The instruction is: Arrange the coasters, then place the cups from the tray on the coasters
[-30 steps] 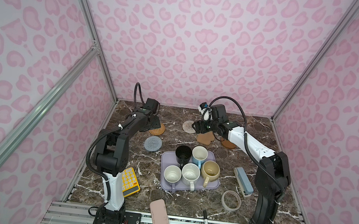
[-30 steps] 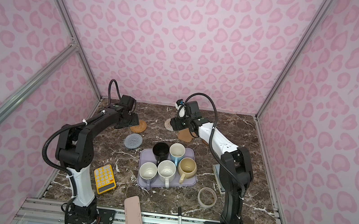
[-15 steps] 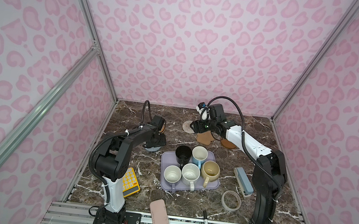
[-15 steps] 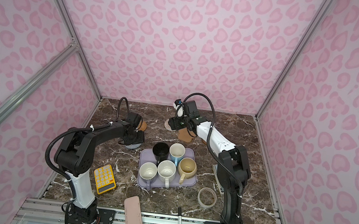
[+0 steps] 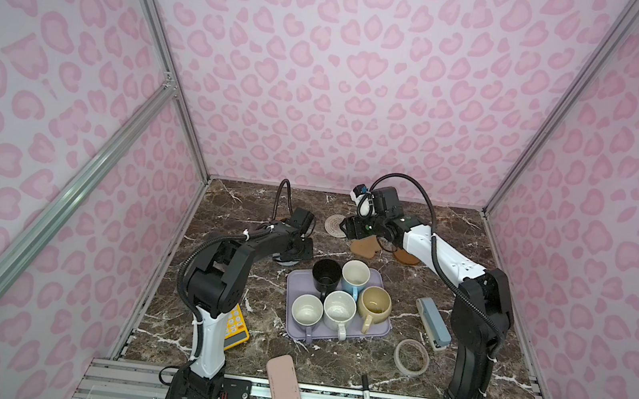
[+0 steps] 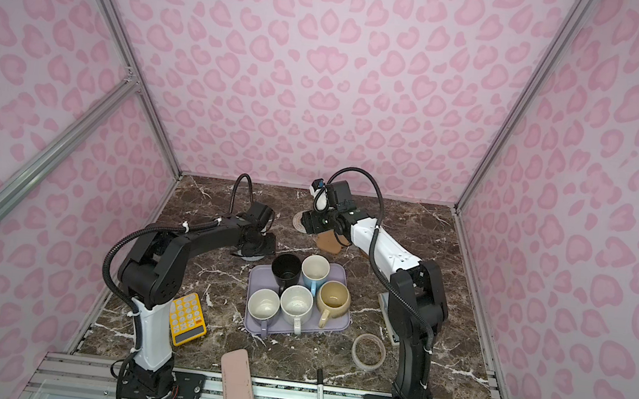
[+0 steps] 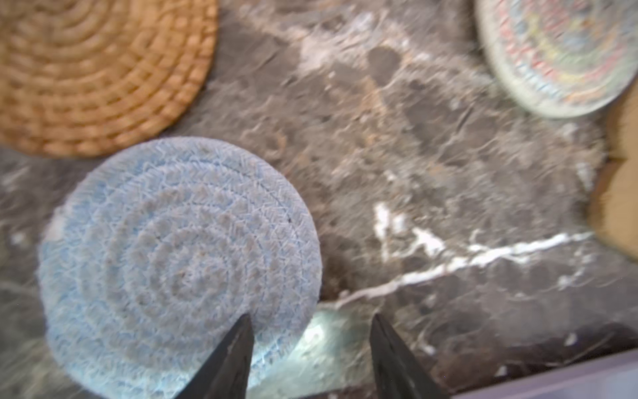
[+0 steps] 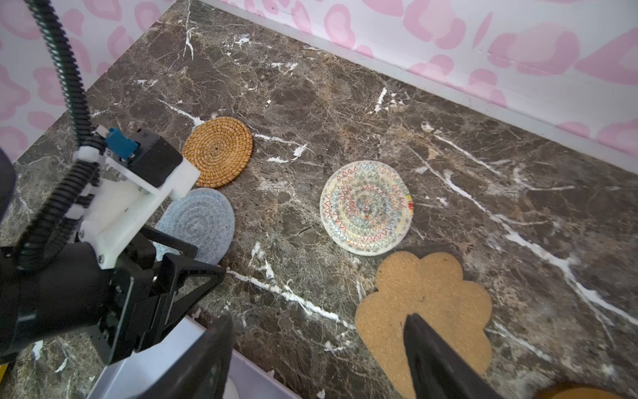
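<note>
Down low over the marble table (image 5: 330, 361) with the left gripper (image 7: 310, 321): fingers partly apart, grips nothing, one tip over the near edge of the grey-blue coaster (image 7: 172, 262), the other over bare stone just beside it. Right next to that coaster, flat on the table, the orange woven coaster (image 7: 96, 69); impossible to tell whether touching. Well apart from both, nearer the right gripper (image 8: 317, 319), the cream woven coaster (image 8: 366, 207), and close by it the paw-shaped coaster (image 8: 424, 304). At the right gripper: fingers spread wide, holds nothing, one tip over a corner of the tray (image 5: 377, 334), the other over the paw-shaped coaster, contact unclear. Just beside the paw shape, partly hidden under the right arm in a top view, the brown disc coaster (image 5: 404, 257). In front of all five coasters, the tray, with every cup upright on it: black cup (image 5: 325, 276) and light blue cup (image 5: 356, 276) in the back row; lavender cup (image 5: 307, 310), white speckled cup (image 5: 338, 311) and beige-yellow cup (image 5: 375, 301) in the front row, handles toward the front edge.
</note>
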Controlling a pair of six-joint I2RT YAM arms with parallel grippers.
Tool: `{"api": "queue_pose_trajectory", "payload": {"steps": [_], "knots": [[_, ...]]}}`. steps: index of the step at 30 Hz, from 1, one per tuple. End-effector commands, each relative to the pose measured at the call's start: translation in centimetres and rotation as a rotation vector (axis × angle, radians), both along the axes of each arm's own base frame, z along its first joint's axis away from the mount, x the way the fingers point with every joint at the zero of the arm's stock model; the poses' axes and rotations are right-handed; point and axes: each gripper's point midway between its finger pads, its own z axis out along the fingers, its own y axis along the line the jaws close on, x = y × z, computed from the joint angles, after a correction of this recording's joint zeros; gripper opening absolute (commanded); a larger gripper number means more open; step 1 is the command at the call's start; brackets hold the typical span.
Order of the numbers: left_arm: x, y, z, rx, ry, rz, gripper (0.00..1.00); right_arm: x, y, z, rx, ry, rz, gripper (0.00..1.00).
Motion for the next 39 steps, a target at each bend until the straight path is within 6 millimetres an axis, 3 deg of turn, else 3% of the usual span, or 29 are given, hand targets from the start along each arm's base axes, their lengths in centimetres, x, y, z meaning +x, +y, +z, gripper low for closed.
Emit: {"api": "queue_pose_trajectory", "payload": {"steps": [1,11,17,21,31,39], "knots": [[0.3,-2.2,-0.4,-0.083,0.037,-0.031,0.55,-0.1,-0.6,-0.6,-0.02,0.005,-0.006,0.79],[3.1,-4.3,-1.5,-0.111,0.034,-0.045,0.55,0.6,-2.6,-1.3,-0.011,0.019,-0.048,0.79],[5.2,-4.3,-2.0,-0.071,0.015,-0.029,0.55,1.0,-3.6,-1.7,-0.006,0.023,-0.069,0.79],[6.3,-4.3,-1.3,-0.074,0.001,-0.023,0.55,1.3,-3.9,-2.1,0.0,0.031,-0.077,0.79],[7.5,-5.5,-0.9,-0.122,-0.003,-0.038,0.59,1.6,-4.3,-2.6,0.005,0.04,-0.081,0.78],[7.1,-7.0,-0.7,-0.213,0.004,-0.053,0.59,1.7,-4.2,-2.7,0.014,0.042,-0.086,0.78]]}}
